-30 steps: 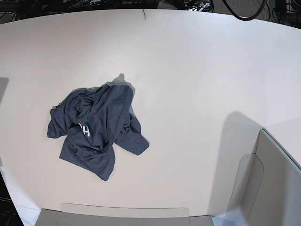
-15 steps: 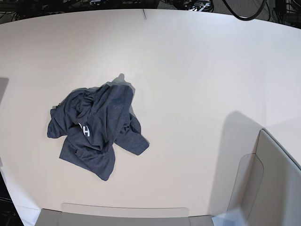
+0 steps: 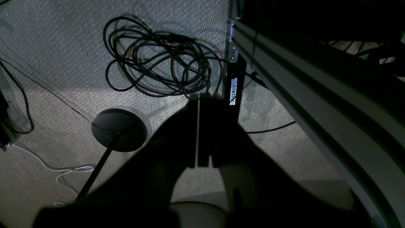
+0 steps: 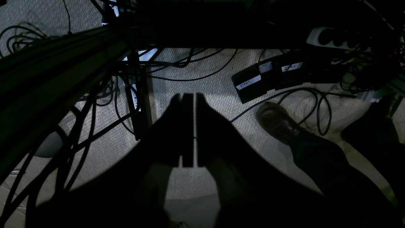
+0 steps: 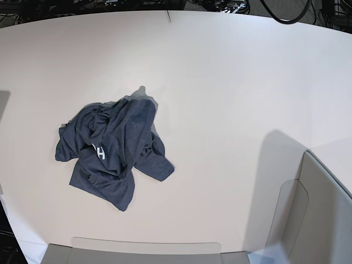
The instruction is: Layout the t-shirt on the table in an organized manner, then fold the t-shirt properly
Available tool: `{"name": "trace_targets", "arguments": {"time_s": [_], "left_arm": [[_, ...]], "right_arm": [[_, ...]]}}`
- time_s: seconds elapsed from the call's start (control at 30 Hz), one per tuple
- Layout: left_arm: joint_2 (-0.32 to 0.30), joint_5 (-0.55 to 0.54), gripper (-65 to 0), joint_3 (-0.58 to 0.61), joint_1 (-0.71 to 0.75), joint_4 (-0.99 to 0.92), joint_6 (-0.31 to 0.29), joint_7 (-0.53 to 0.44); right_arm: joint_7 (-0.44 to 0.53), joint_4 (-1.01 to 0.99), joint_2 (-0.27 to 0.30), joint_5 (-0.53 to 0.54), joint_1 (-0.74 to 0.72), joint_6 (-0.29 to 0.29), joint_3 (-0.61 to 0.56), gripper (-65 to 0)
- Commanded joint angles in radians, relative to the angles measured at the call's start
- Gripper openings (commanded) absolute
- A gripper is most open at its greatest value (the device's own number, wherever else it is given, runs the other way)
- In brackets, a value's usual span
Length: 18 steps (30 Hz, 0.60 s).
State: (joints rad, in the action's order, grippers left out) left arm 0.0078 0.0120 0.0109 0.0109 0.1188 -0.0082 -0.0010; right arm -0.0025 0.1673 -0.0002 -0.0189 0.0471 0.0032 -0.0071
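The dark navy-grey t-shirt (image 5: 113, 149) lies crumpled in a heap on the left half of the off-white table (image 5: 231, 88), with a bit of white lettering showing among the folds. Neither arm appears in the base view. My left gripper (image 3: 198, 104) is shut and empty, hanging below table level over the carpeted floor. Shut and empty as well, my right gripper (image 4: 188, 98) points down at the floor under the table. The t-shirt shows in neither wrist view.
Pale grey translucent panels stand at the table's near edge (image 5: 146, 250) and near right corner (image 5: 313, 214). Below the table, a coiled black cable (image 3: 158, 68), a round black stand base (image 3: 118, 129), power bricks (image 4: 269, 77) and a person's shoe (image 4: 278, 122) lie on the floor.
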Motion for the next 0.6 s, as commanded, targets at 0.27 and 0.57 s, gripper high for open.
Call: {"name": "trace_targets", "arguments": {"time_s": [0.27, 0.57], "left_arm": [[0.002, -0.005, -65.0, -0.001, -0.002, 0.005, 0.0, -0.007], [-0.002, -0.008, -65.0, -0.007, 0.036, 0.071, 0.0, -0.001]], "right_arm": [[0.011, 0.004, 0.002, 0.007, 0.001, 0.001, 0.002, -64.8], [0.011, 0.054, 0.002, 0.006, 0.049, 0.001, -0.004, -65.0]]}}
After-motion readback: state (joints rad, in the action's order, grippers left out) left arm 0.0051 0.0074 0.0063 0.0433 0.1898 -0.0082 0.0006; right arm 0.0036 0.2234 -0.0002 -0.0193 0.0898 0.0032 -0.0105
